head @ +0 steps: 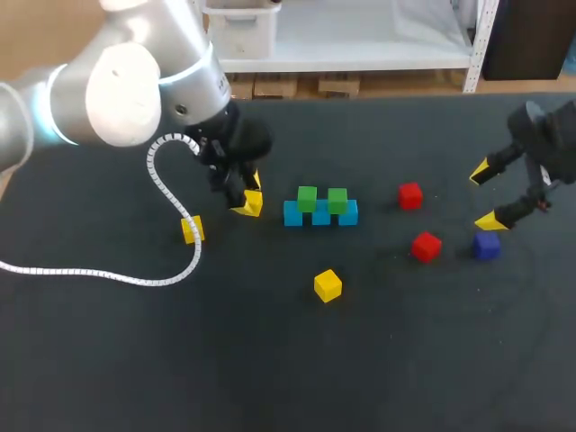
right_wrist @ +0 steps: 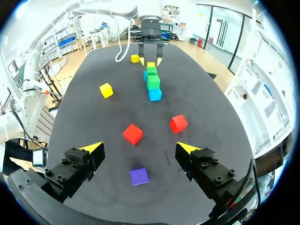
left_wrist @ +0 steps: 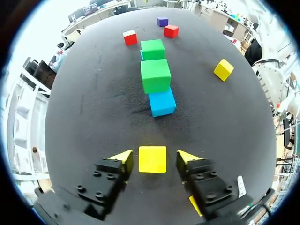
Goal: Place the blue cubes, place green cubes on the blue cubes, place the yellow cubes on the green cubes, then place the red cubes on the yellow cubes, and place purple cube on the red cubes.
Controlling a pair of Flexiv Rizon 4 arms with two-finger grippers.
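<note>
The left gripper stands open around a yellow cube, holding nothing yet, just left of the blue cubes and green cubes, so it should close evenly before lifting.

Rear yellow cube mostly in view between left fingers.
</note>
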